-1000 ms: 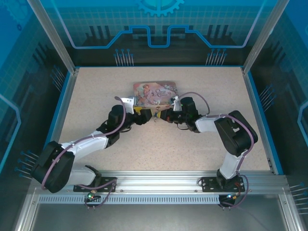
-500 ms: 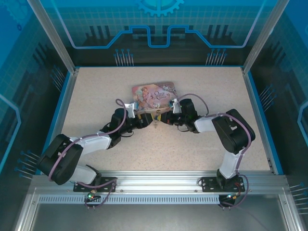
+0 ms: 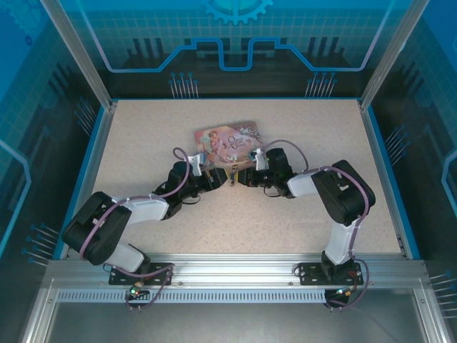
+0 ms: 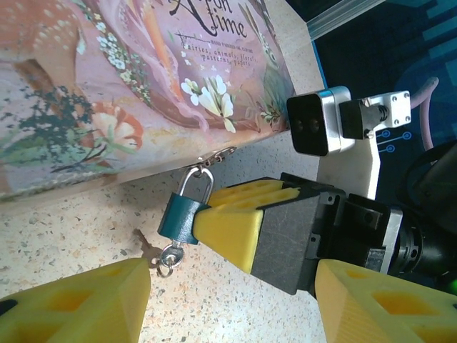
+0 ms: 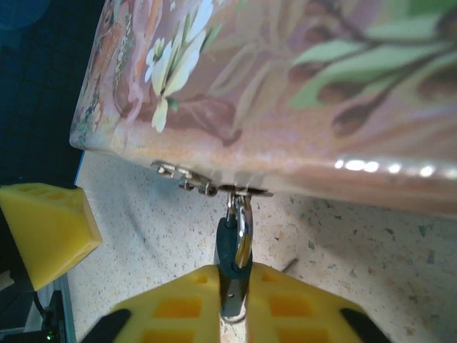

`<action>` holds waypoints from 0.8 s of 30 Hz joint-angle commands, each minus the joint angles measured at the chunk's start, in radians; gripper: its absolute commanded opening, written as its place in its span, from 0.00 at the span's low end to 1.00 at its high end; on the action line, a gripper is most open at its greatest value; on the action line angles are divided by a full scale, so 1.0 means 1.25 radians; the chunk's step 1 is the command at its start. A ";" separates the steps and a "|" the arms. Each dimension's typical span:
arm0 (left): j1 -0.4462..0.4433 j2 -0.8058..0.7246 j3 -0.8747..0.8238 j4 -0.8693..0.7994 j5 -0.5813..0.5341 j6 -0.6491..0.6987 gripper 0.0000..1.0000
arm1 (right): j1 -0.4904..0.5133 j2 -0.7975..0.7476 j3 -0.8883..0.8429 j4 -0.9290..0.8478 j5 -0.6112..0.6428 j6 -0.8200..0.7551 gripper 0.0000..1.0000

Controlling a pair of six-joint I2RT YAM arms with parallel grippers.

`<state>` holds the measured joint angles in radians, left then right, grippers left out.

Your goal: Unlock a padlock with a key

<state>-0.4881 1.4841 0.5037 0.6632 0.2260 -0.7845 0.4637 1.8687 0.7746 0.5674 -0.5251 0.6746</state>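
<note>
Step in hand, as I read it: one arm steadies the lock while the other goes for the key. On the right gripper (image 5: 233,296) the jaws are nearly closed, pinching the padlock (image 4: 182,218) by its lower body. On the left gripper (image 4: 232,286) the jaws are wide apart with nothing in them, poised just beside the lock.

To do it well: set the left jaws squarely on the key (image 4: 160,256), pinch, then turn about the key's own axis with no sideways drag. The right must clamp firmly enough that the body doesn't twist on the hasp (image 5: 214,189) or shove the tin box (image 4: 107,93). The key is tiny, so a slipped pinch is the likely failure.

Padlock: small, teal-blue body with a thin bright shackle hooked through the hasp on the tin's near side. It sits mid-surface (image 3: 143,136), somewhat toward the far edge. The key, on a small ring, is at the lock's bottom end. Apparently it is in the keyhole, but I can't confirm.
</note>
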 commanded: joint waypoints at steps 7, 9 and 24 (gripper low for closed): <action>0.004 -0.050 0.015 -0.049 -0.008 0.042 0.64 | -0.045 -0.096 -0.104 -0.048 0.071 -0.074 0.45; 0.008 -0.063 0.018 -0.060 -0.011 0.049 0.65 | -0.045 -0.102 -0.112 -0.027 0.068 -0.072 0.48; 0.035 -0.144 0.040 -0.138 -0.027 0.040 0.71 | -0.010 0.022 -0.081 0.171 0.051 -0.001 0.53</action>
<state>-0.4664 1.3548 0.5098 0.5274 0.2138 -0.7525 0.4397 1.8492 0.6540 0.7055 -0.4561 0.6392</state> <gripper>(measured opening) 0.698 0.532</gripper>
